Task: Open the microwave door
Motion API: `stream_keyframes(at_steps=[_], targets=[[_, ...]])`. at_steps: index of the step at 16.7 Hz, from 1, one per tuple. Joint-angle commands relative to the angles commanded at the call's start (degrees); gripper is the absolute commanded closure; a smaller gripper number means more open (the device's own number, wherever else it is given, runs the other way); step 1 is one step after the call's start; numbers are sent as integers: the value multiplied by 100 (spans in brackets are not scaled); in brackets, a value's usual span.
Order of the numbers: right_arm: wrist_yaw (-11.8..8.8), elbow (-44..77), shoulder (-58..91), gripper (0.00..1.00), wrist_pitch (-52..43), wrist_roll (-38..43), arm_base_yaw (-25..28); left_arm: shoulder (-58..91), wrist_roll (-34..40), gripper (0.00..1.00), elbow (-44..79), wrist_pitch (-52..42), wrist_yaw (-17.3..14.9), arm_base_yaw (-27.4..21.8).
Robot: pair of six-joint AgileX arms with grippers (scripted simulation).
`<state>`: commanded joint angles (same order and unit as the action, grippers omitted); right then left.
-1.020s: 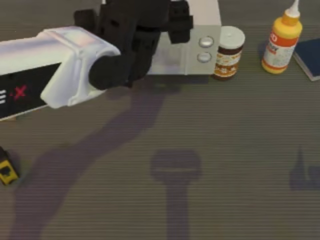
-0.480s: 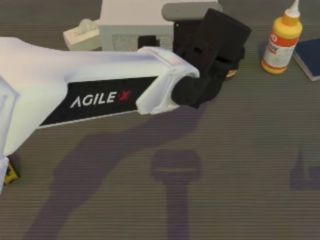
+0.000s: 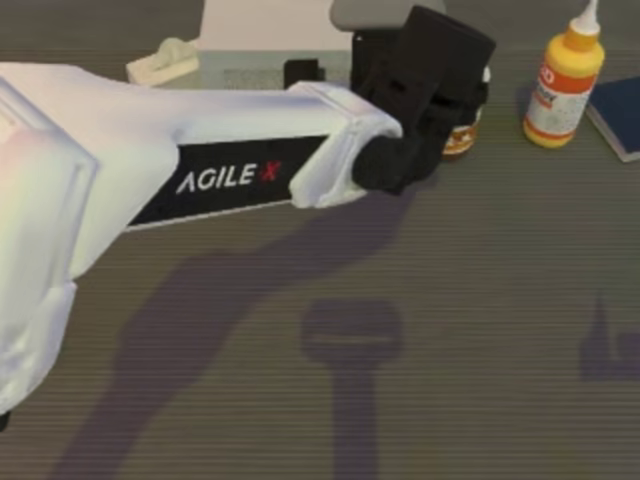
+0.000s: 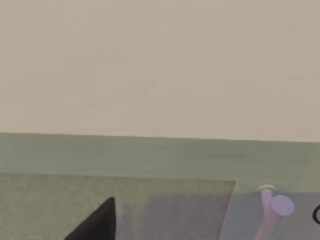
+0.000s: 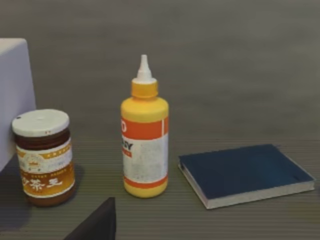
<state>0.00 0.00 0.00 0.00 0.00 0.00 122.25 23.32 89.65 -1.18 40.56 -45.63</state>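
**Left arm at the microwave front, door partly hidden**

The small white boxy microwave [image 3: 265, 25] sits at the table's far edge, around 12 o'clock in the top view. Just below its body I see a strip of the flat white microwave door with its speckled grey window [image 3: 250, 75], mostly covered by my left arm. How far the door has swung I cannot tell. A pale yellowish-green surface fills the left wrist view [image 4: 150, 155], which I judge to be the microwave's outside, with a thin rod [image 4: 267, 212] near the frame's lower edge that may be the handle.

My left gripper [image 3: 425, 75] is over the microwave's right end, at about 1 o'clock from the table centre. The wrist housing hides its fingers, so I cannot tell their state. One dark fingertip [image 4: 97, 222] shows in the wrist view.

To do this step well, I would keep the pull on an arc about the door's hinge instead of a straight drag, so the light microwave does not slide or tip.

A brown jar with a white lid [image 5: 44, 157] stands just beside the microwave at 3 o'clock. Beyond it are an orange-and-white squeeze bottle [image 5: 145, 145] and a dark blue book [image 5: 245, 172]. A cream tissue box [image 3: 165, 60] sits at the microwave's 9 o'clock. My right arm is parked out of the top view, its gripper state unclear.
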Motion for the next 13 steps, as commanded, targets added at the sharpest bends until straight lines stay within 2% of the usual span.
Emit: stream_keyframes(at_steps=[4,8,13], targets=[[0,0,0,0,0,0,0,658,-234,0,594,204,-286,329],[0,0,0,0,0,0,0,711,-256,0,647,222,-314,361],[0,0,0,0,0,0,0,711,-256,38,647,222,-314,361]])
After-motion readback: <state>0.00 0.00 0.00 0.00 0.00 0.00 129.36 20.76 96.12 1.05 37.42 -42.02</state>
